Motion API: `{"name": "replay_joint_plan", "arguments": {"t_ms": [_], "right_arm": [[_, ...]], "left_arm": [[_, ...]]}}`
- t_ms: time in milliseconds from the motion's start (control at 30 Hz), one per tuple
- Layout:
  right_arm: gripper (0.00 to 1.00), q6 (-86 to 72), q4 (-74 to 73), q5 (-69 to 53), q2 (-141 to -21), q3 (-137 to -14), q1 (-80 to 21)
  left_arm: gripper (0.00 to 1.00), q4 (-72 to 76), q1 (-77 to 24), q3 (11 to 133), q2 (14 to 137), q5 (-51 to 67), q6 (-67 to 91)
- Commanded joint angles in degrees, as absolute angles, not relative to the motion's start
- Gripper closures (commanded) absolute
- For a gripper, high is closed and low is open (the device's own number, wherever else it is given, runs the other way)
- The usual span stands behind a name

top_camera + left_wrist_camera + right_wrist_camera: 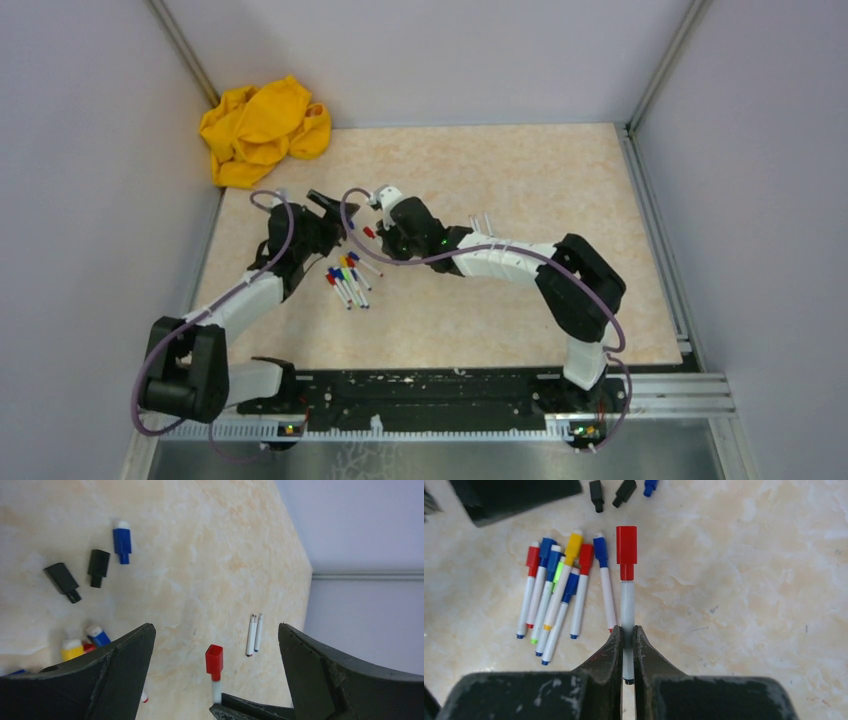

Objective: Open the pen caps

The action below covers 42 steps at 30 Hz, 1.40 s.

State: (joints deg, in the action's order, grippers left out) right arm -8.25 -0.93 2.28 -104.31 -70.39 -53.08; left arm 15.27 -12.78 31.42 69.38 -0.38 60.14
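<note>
Far left, in the back corner, a crumpled yellow cloth (pixel 262 130) lies at the edge of the counter (pixel 520 300). Next comes my left arm. My left fingers (pixel 333 212) are spread wide with nothing between the pads, hanging over the counter beside the heap.

Under and just ahead of them is a heap of markers (pixel 555 595), lying side by side and roughly parallel, some overlapping. Each one wears one of the coloured caps (pixel 574 545): red, blue and yellow, with a bit of green showing in the middle of the pile. Just beyond the heap, three caps lie loose on the counter, off any barrel. They are two black caps (pixel 98 566) and one blue cap (pixel 121 540) (the blue one shows white at one end), near one another but not touching.

Then the marker I am working on. My right fingers (pixel 620 637) are pressed together on its white-grey barrel (pixel 627 605), pinching it low, close to the tail end. The red cap (pixel 626 550) is seated on the far end, pointing away from my wrist. From my left wrist's view, that red cap stands in the gap between my spread left fingers and touches neither of them.

Further right, well apart from the heap, three bare barrels (pixel 254 634) lie close together and parallel on the counter, dark at one end. Whether they touch each other I cannot tell.
</note>
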Motion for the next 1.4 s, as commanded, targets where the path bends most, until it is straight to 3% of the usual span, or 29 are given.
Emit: {"name": "replay_joint_plan", "arguments": {"t_ms": [0,267,433,800,1000,1133,1267,1367], "right_arm": [[1.0,-9.9,3.6,-2.0,-101.2,-69.8,-52.9],[1.0,-10.8,4.9,-4.1,-100.6,-70.6,-52.0],[1.0,-11.1,5.3,-4.4,-100.6,-70.6,-51.3],[1.0,-12.0,6.4,-4.9,-100.4,-69.2,-49.4],[1.0,-12.2,6.9,-4.8,-99.4,-68.5,-49.0],[1.0,-11.8,7.7,-5.3,-98.5,-67.9,-49.0],[0.8,-11.3,7.3,-6.4,-99.0,-68.7,-48.9],[0.78,-11.3,7.3,-6.9,-99.7,-69.4,-48.9]], "left_arm": [[0.02,20.5,-13.2,34.6,74.5,11.6,61.0],[0.03,26.1,-14.5,34.7,79.9,17.2,63.0],[0.13,27.1,-15.2,35.4,81.1,18.2,63.4],[0.59,28.5,-15.7,34.9,81.9,19.0,64.1],[1.0,28.4,-16.2,36.1,83.1,19.6,63.4],[1.0,28.7,-16.8,36.4,83.3,19.4,63.2],[1.0,29.2,-17.3,37.1,83.7,20.2,63.0],[1.0,29.2,-17.8,37.9,84.3,21.0,62.6]]}}
